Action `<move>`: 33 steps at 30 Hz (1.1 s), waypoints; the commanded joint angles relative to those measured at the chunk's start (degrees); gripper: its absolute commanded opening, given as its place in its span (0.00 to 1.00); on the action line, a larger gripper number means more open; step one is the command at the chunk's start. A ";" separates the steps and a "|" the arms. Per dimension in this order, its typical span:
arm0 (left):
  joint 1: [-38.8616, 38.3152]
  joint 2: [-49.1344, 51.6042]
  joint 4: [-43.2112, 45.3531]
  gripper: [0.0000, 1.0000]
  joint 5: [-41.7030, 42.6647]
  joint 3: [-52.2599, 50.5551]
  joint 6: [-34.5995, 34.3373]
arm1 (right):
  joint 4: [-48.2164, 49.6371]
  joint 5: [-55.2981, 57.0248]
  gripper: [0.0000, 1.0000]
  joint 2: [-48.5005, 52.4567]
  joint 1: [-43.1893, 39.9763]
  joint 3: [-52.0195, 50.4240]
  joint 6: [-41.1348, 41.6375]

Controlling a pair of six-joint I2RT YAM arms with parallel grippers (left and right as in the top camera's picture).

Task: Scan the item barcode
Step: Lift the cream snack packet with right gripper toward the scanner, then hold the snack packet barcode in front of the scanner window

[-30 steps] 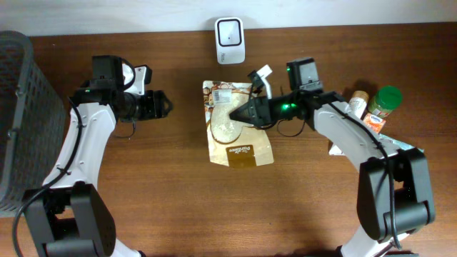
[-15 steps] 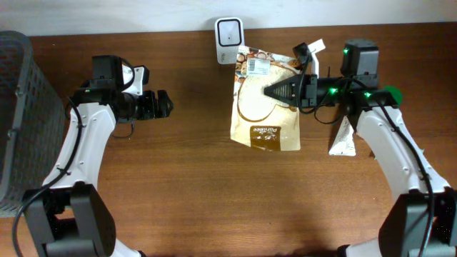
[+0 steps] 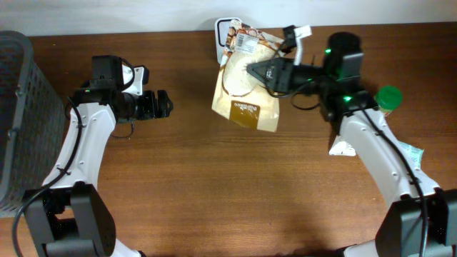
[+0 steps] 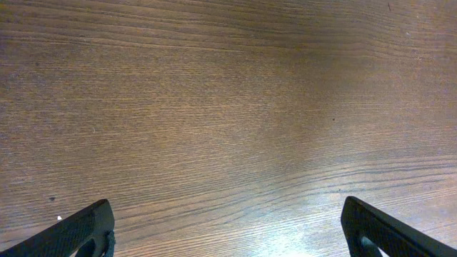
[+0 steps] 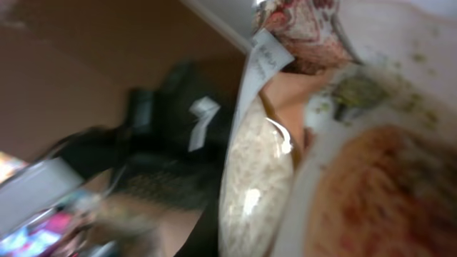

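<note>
Half the scanner hides behind the pouch clamped in the right fingers; the left fingers stand wide apart.

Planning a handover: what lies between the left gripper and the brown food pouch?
Only bare wooden table, in the overhead view, separates the left gripper from the brown-and-white food pouch.

Quick tally: two arms are counted, the left arm and the right arm, with one end effector on each, so a left end effector and a right end effector. One food pouch, one white scanner, one green-capped jar and one mesh basket are seen. Two flat packets are made out too, plus one bench.
</note>
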 commanded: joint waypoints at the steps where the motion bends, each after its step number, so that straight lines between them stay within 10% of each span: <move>1: 0.07 0.26 -0.04 0.99 -0.22 0.02 0.68 | 1.22 33.90 0.04 0.20 5.81 0.68 -15.54; 16: 0.07 0.24 -0.04 0.99 -0.22 0.02 0.68 | 19.04 75.97 0.04 11.54 15.32 3.98 -58.42; 23: 0.07 0.26 -0.07 0.99 -0.22 0.02 0.68 | 12.61 78.23 0.04 17.51 15.67 15.80 -70.07; 33: 0.07 0.26 -0.04 0.99 -0.22 0.02 0.68 | 22.84 77.48 0.04 29.46 16.13 17.33 -108.26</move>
